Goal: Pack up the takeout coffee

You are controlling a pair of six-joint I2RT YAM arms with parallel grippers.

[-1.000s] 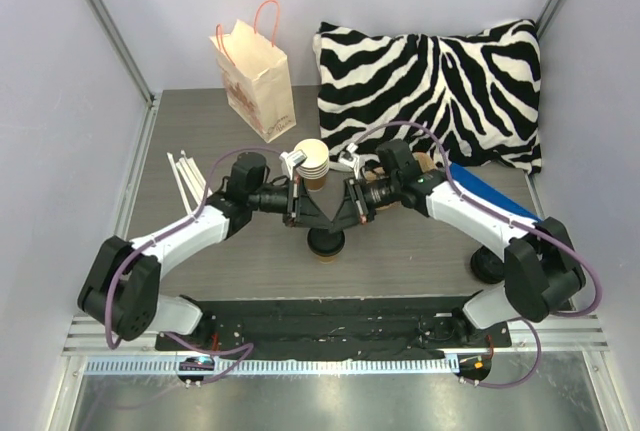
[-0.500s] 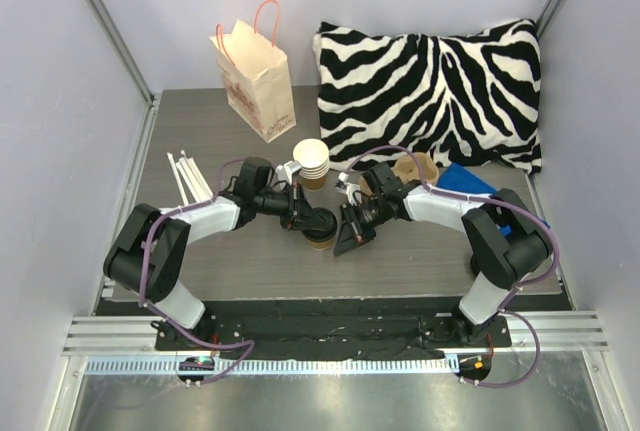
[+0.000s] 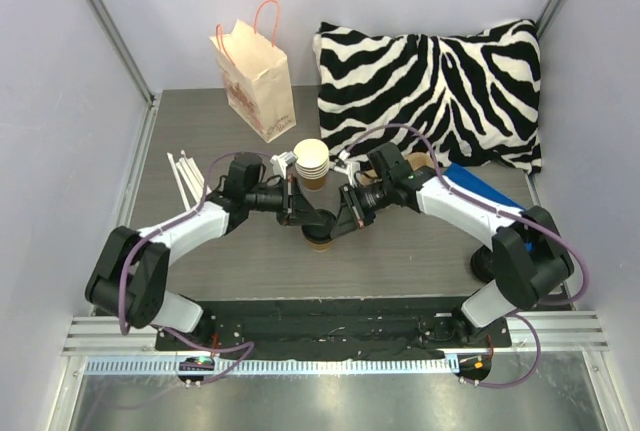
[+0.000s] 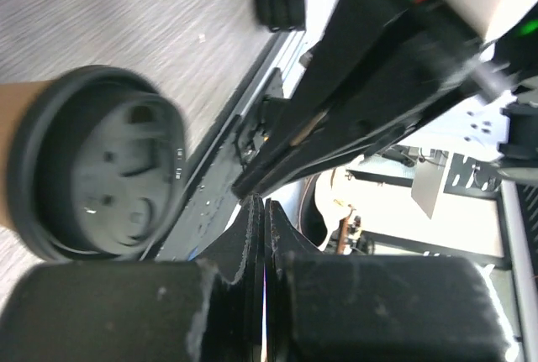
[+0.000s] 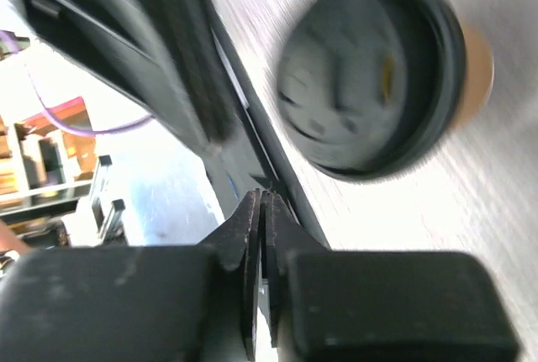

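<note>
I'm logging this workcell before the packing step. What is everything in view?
takeout coffee: one, brown with black lid, table centre
paper bag: one, tan, pink handles, back left
pillow: one, black-and-white zebra, back right
cream cups: one stack, just behind the coffee
white sticks: a few, left side
blue flat item: one, right side
left gripper: black, shut, left of the coffee
right gripper: black, shut, right of the coffee

brown takeout coffee [image 3: 320,240] w/ black lid, zebra-striped black/white pillow [image 3: 432,91], cream cups [image 3: 312,162], tan bag [image 3: 255,81] w/ pink handles, grey woodgrain table [image 3: 420,251]
</note>
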